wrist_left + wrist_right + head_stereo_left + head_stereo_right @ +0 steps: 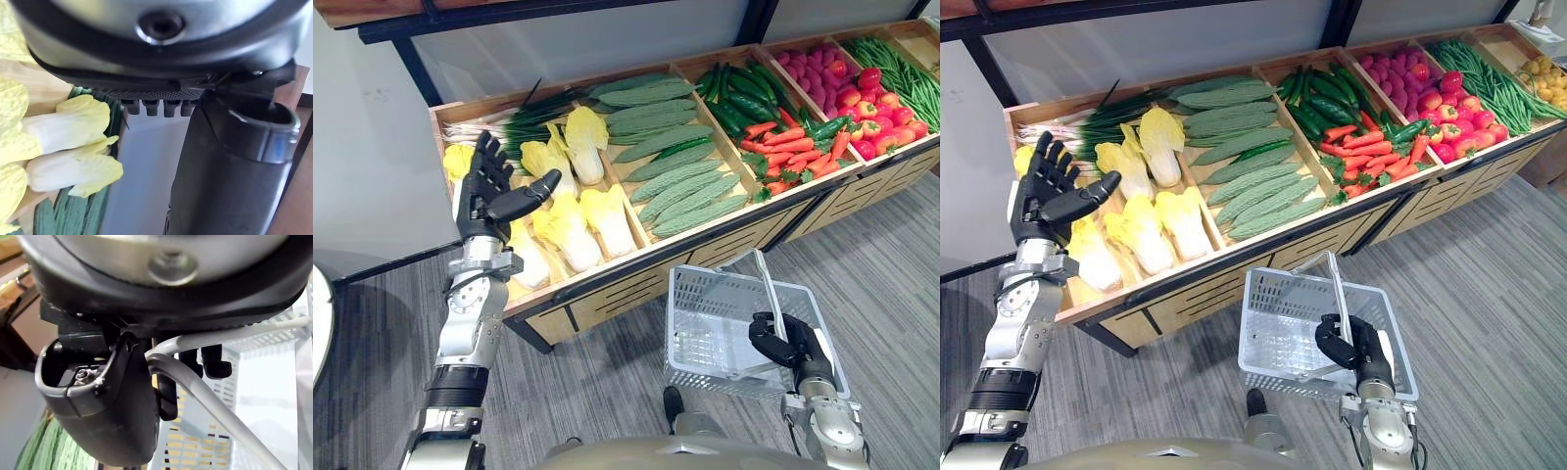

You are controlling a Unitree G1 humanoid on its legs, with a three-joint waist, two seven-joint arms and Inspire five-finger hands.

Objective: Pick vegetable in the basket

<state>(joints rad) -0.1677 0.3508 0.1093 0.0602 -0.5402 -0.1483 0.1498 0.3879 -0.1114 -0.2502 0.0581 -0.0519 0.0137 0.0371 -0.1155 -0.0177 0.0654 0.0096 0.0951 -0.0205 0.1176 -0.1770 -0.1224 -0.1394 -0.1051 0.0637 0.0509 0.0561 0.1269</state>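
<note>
Now: left hand [489, 196] spread beside the pale yellow-and-white napa cabbages [570, 233]

Held up at the near-left corner of the long wooden market stand [607, 289], the left hand has its fingers straight and fanned, thumb stuck out sideways, and grips nothing. Under its wrist and just to its thumb side lie the napa cabbages, the closest vegetables to it. Its own wrist view shows two of them past the fingertips. Each cabbage lies flat with its long axis running from the stand's front edge towards the back, white stalk end nearer the robot, yellow leafy end farther. So the pick, as I judge it, calls for the hand to turn palm down and drop a short way towards the thumb side, closing across a cabbage's width rather than along its length.

Further out on the thumb side come the bumpy green bitter gourds [680, 186], and beyond the fingertips the bunched green spring onions [538, 113].

The right hand [790, 345] is well apart from the produce, low in front of the stand, its fingers curled round the grey wire handle [767, 284] of the white mesh shopping basket [695, 313]. That basket hangs below and to the thumb side of the left hand, with no vegetable in it that I can make out. The left hand is plainly the nearer one for the cabbages.
</note>
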